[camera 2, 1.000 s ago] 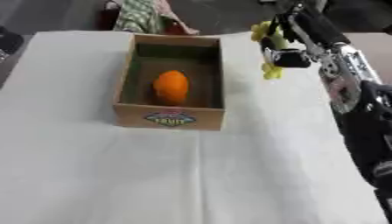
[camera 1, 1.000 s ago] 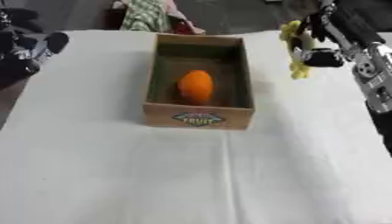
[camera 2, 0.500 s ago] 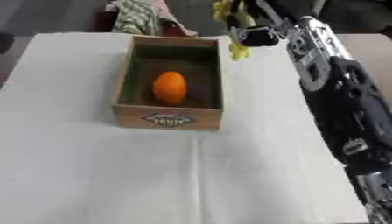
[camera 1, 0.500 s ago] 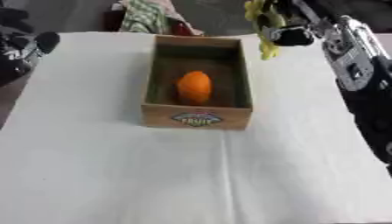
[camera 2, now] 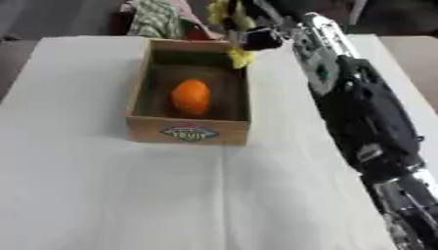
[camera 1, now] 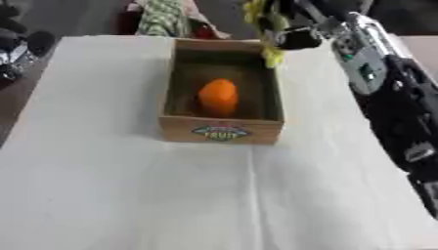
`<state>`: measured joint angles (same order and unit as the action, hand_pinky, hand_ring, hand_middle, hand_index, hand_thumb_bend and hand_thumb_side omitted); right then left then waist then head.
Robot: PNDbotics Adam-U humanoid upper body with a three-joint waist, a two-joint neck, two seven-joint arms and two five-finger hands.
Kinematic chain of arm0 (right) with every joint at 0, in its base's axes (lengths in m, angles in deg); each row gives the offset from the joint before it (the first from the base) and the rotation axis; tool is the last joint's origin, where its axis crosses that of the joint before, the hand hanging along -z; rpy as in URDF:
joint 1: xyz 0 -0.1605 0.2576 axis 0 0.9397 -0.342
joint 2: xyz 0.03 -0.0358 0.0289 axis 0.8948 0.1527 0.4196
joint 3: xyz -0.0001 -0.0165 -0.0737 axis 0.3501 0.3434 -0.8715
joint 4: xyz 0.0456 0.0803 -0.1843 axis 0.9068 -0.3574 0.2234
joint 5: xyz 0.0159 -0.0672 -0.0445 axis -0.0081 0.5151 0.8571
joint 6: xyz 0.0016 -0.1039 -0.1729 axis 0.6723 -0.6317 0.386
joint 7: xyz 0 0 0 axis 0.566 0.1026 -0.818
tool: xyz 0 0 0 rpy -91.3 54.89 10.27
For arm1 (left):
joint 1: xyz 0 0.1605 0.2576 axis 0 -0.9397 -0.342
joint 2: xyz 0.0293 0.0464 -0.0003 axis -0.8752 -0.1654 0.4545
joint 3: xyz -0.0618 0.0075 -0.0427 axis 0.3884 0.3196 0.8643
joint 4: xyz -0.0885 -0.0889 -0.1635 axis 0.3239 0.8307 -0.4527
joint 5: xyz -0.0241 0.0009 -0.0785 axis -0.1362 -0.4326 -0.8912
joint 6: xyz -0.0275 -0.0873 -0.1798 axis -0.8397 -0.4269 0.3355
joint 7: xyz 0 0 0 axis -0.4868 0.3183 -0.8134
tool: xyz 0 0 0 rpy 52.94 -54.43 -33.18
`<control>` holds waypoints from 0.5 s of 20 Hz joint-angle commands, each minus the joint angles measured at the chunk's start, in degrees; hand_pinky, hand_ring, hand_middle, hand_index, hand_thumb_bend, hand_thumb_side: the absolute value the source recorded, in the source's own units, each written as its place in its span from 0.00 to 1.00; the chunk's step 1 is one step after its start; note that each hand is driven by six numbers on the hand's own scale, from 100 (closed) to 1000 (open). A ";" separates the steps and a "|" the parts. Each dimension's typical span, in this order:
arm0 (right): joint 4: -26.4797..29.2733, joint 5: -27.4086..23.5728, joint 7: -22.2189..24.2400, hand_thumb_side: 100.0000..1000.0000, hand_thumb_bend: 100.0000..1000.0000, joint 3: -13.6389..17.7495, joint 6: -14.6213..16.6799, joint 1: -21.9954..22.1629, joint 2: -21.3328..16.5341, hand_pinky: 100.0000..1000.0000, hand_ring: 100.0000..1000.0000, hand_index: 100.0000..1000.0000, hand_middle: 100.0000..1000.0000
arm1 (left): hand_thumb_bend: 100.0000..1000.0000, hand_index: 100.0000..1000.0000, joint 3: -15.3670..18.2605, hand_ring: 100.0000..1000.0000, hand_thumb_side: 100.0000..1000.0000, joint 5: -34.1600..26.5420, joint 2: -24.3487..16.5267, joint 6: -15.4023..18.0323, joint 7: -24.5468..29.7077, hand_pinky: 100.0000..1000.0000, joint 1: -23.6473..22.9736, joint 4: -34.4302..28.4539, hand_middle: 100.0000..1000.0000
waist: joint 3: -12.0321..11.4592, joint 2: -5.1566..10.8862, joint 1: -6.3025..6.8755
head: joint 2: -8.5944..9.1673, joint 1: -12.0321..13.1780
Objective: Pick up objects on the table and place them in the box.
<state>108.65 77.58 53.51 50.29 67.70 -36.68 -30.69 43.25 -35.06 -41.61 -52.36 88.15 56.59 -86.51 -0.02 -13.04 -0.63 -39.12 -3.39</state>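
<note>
- Yellow object (camera 1: 272,54) (soft-looking, irregular in outline, perhaps a toy or a fruit; it cannot be made out further) hangs at the box's far right corner, over the rim, held in the right hand (camera 1: 287,30), whose fingers are curled round it.
- Box (camera 1: 222,132) is a shallow wooden crate, oblong, with a printed label on its near wall; it stands toward the desk's far edge, at the middle.
- Orange fruit (camera 1: 218,96), smooth and oval, already lies inside the box, about the centre of its floor.
- Step in hand, as I judge it: carrying the yellow object in over the rim. The next move calls for bringing it further inward above the bare floor beside the orange fruit, then lowering and uncurling the fingers.
- Desk (camera 1: 128,195) is covered in a white cloth, faintly creased.
- Left hand shows only at the far left edge of the left eye's view.
</note>
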 commanded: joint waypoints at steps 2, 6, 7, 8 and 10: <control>-2.06 3.95 0.12 0.12 0.00 0.62 0.53 -1.08 1.98 0.41 0.45 0.32 0.17 | 0.74 0.71 0.30 0.32 0.41 -0.15 -0.74 0.05 0.11 0.74 0.85 -1.32 0.52 | -0.03 0.97 0.11 | 0.76 -0.11; -3.07 6.21 -0.17 0.15 0.00 0.77 1.00 -0.82 2.33 0.56 0.64 0.55 0.38 | 0.74 0.71 0.37 0.32 0.41 -0.10 -0.71 0.00 0.11 0.74 0.67 -1.31 0.52 | 0.02 1.06 -0.07 | 0.81 0.09; -3.11 6.31 -0.06 0.16 0.00 0.79 1.21 -0.75 2.18 0.60 0.70 0.64 0.48 | 0.74 0.71 0.39 0.32 0.41 -0.09 -0.75 -0.03 0.09 0.74 0.57 -1.27 0.52 | 0.08 1.12 -0.11 | 0.79 0.17; -3.10 6.22 0.23 0.16 0.00 0.81 1.46 -0.71 1.97 0.64 0.76 0.74 0.60 | 0.74 0.71 0.41 0.32 0.41 -0.07 -0.80 -0.04 0.08 0.74 0.51 -1.25 0.52 | 0.15 1.17 -0.17 | 0.77 0.23; -2.88 5.64 1.11 0.16 0.00 0.85 1.85 -0.68 1.48 0.73 0.85 0.82 0.72 | 0.74 0.71 0.52 0.32 0.41 -0.06 -0.81 -0.04 -0.01 0.74 0.37 -1.25 0.52 | 0.27 1.23 -0.21 | 0.85 0.45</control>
<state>105.12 82.99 54.24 50.57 69.20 -36.42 -28.07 43.25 -35.10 -41.29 -52.41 88.16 56.51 -86.69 0.25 -13.05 -0.99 -38.75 -3.10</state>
